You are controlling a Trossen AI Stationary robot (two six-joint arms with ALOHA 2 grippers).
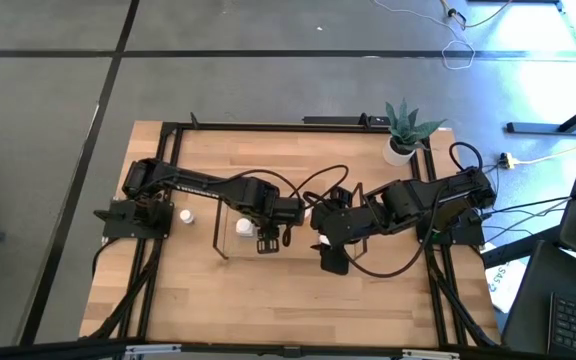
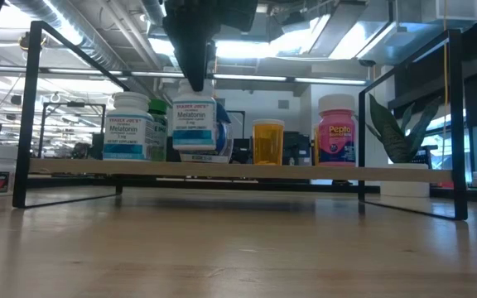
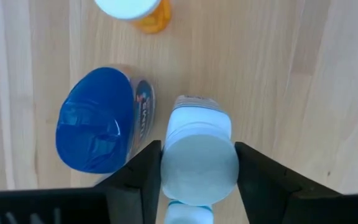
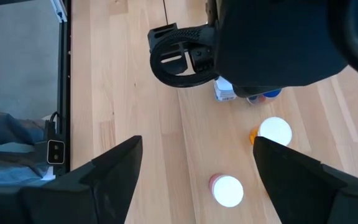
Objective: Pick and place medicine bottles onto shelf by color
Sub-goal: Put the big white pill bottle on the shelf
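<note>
Low view gave us the shelf (image 2: 222, 169) bearing melatonin bottles, an orange vial (image 2: 267, 142) and a pink-capped Pepto bottle (image 2: 336, 129). We saw the left gripper (image 3: 197, 168) reaching down over the shelf, fingers clamped on a white-capped melatonin bottle (image 3: 199, 158) just beside the blue-capped bottle (image 3: 95, 127). The right gripper (image 4: 194, 180) hung nearby, fingers spread wide (nothing held). A potted plant (image 1: 405, 127) stood at the table's corner.

Orange bottle (image 3: 143, 12) cut off
</note>
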